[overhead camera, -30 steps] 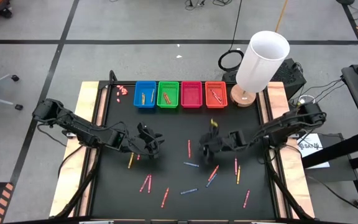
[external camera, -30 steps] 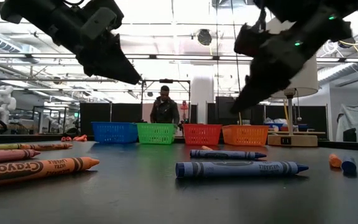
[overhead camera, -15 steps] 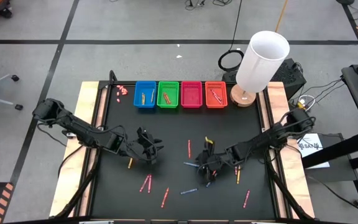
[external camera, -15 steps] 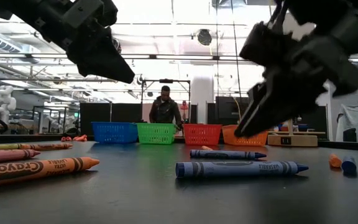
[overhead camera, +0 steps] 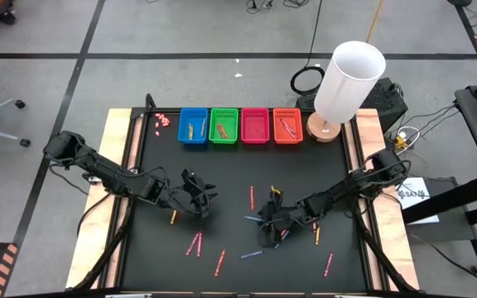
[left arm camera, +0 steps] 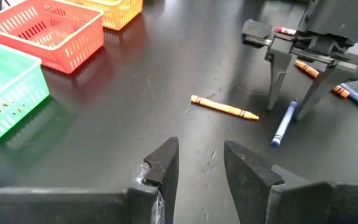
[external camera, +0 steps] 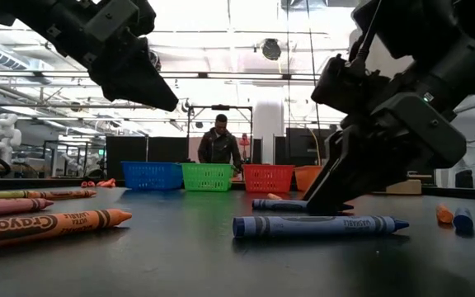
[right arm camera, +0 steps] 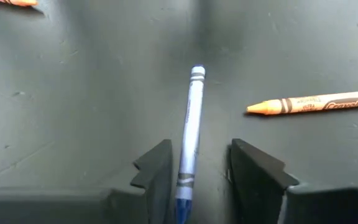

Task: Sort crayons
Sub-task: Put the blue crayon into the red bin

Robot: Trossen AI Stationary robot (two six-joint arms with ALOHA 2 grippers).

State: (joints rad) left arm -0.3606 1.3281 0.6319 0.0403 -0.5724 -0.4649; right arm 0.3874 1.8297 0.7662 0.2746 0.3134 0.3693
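near the middle of the black table (overhead camera: 305,165), the right gripper (overhead camera: 269,218) is down at the surface with its two fingers set on either side of a blue crayon (right arm camera: 188,134). the right wrist view shows the crayon lying lengthwise in the gap between the finger pads (right arm camera: 157,171), with space on both sides, so the jaws are open around it and not gripping. in the low view the fingertips reach the tabletop beside that blue crayon (external camera: 283,204), and a second blue crayon (external camera: 320,223) lies just in front of it.

the left gripper (overhead camera: 197,197) hovers above the table on the left side, its jaws parted with nothing between them; in the left wrist view its fingers (left arm camera: 163,168) frame bare tabletop. an orange crayon (left arm camera: 224,107) lies near the right gripper.

more crayons are scattered over the near half of the table: a red one (overhead camera: 252,197) near the centre, a pair of reddish ones (overhead camera: 195,243) and another (overhead camera: 219,262) toward the front left, a blue one (overhead camera: 251,253) at front centre, and a red one (overhead camera: 329,263) at front right.

along the far edge stand four small baskets in a row: blue (overhead camera: 194,126), green (overhead camera: 224,125), pink (overhead camera: 255,125) and orange (overhead camera: 287,125). a white lamp (overhead camera: 348,80) stands just beside the orange basket. a person (external camera: 219,143) stands in the room beyond the table.
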